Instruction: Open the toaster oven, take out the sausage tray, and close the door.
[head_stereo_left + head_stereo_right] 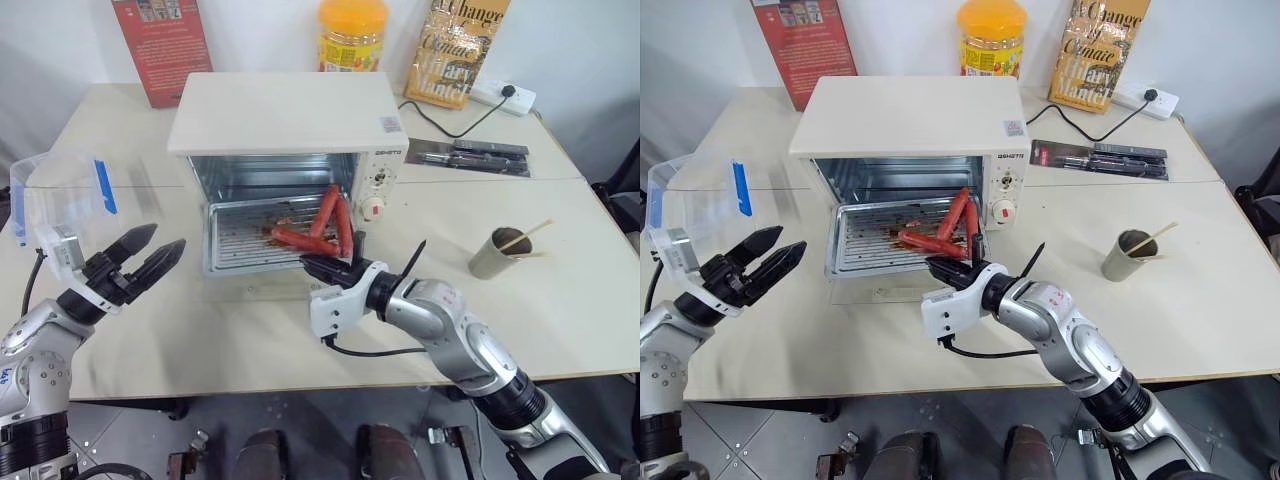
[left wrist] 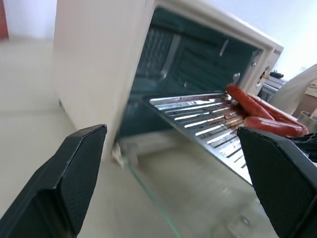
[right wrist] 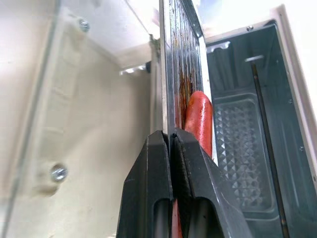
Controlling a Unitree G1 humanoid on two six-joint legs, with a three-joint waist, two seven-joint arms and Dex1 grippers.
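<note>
Right gripper (image 1: 325, 266) jaws clamped on the front rim of the sausage tray (image 1: 250, 236), half out of the toaster oven (image 1: 288, 135) above the lowered door (image 1: 880, 290). Left gripper (image 1: 148, 255) jaws wide apart, waiting beside the oven. Best drawn out level and straight, since sausages (image 1: 322, 228) piled near the grip could roll; clear of the door before setting on the desk (image 1: 560, 290).

Boxy cream-white toaster oven (image 1: 288, 112): bright silver interior, one red-marked knob on its front panel. Ribbed silver metal sausage tray (image 1: 250, 238): brown grease stains, red sausages (image 1: 325, 228). Near the desk's left edge, clear plastic box (image 1: 62, 196) with blue clip; black-fingered grippers.
</note>
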